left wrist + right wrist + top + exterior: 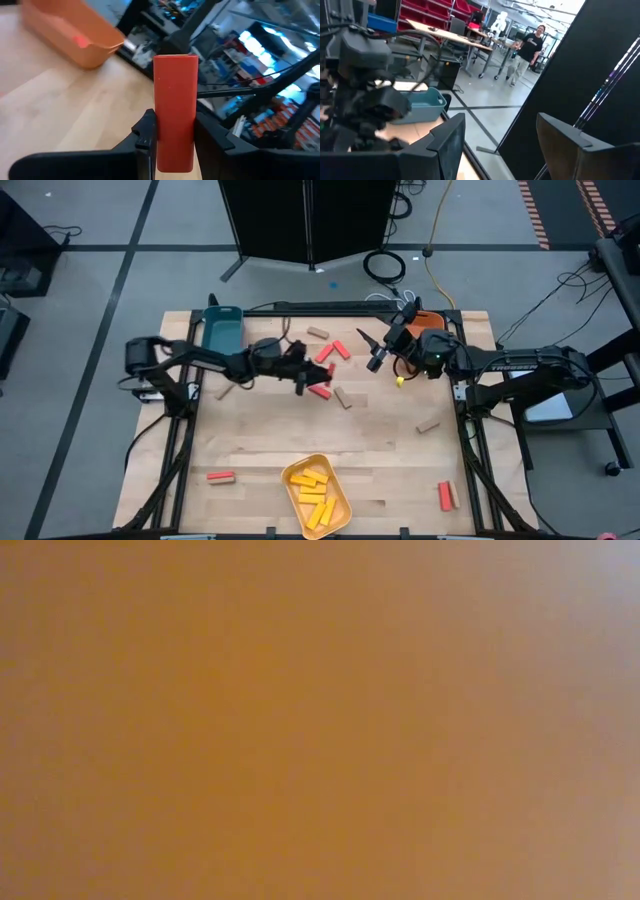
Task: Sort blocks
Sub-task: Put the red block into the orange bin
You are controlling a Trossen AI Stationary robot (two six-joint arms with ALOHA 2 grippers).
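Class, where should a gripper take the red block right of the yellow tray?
Along the length of the red block, pinching its two short ends, coming straight down from above: it lies flat against a plain wooden block, but both short ends are free.

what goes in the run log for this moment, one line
left gripper: shut on red block, mid-table | right gripper: open, empty, by orange tray | yellow tray: holds yellow blocks

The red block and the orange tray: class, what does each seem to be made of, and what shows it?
Red block, shut in the left gripper: probably painted wood; flat matte coat, squared edges. Orange tray: likely moulded plastic; smooth, rounded rim with a slight sheen.
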